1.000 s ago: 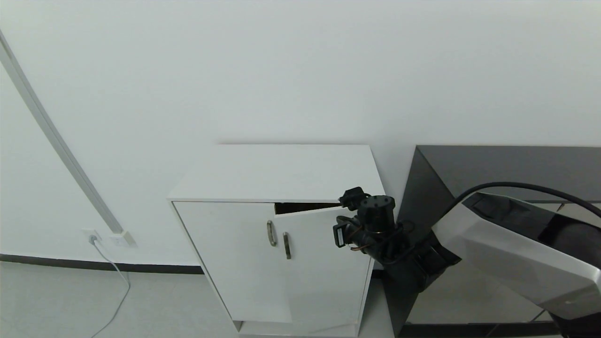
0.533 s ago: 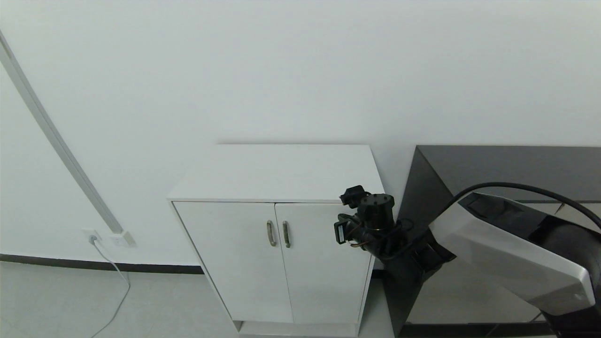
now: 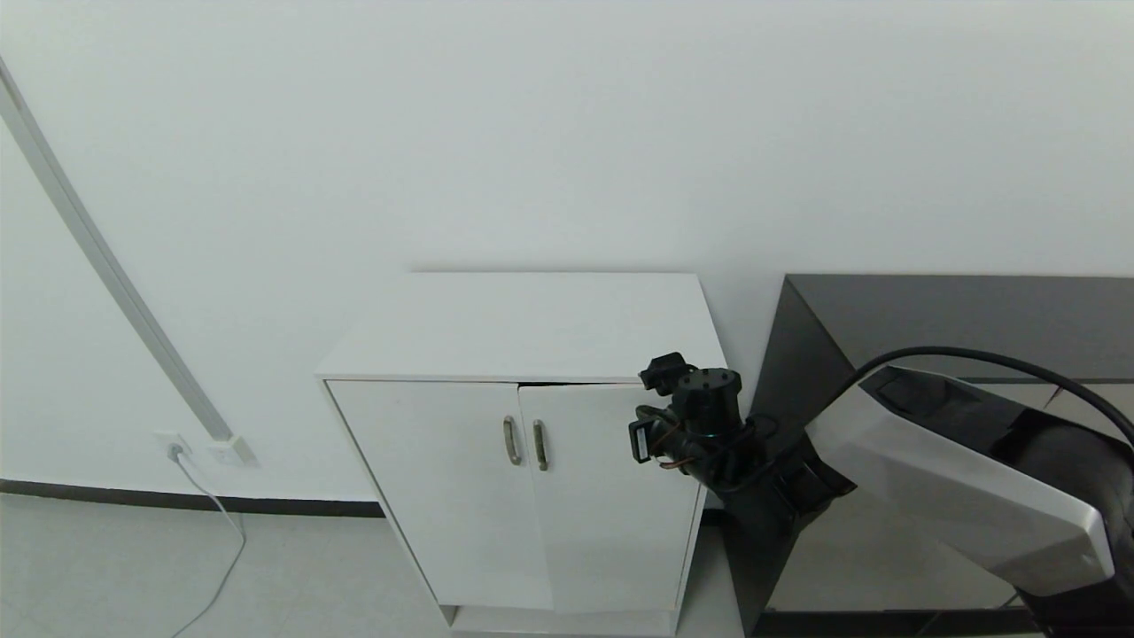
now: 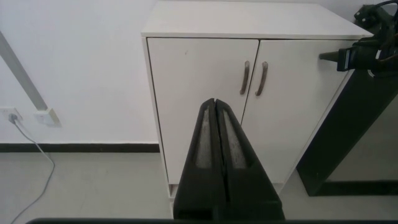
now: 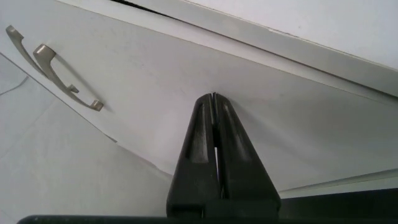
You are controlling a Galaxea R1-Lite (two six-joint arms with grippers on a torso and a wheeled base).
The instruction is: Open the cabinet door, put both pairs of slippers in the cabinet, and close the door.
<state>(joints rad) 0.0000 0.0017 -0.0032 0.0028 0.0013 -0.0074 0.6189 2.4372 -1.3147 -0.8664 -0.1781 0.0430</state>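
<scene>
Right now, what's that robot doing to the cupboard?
The robot is working on the white cabinet. Its right end effector is shut and looks pressed against the front of the right door, which stands open just a crack along its top edge. The left end effector, also shut and holding nothing, hangs out in front of the cabinet. The left door is closed.
</scene>
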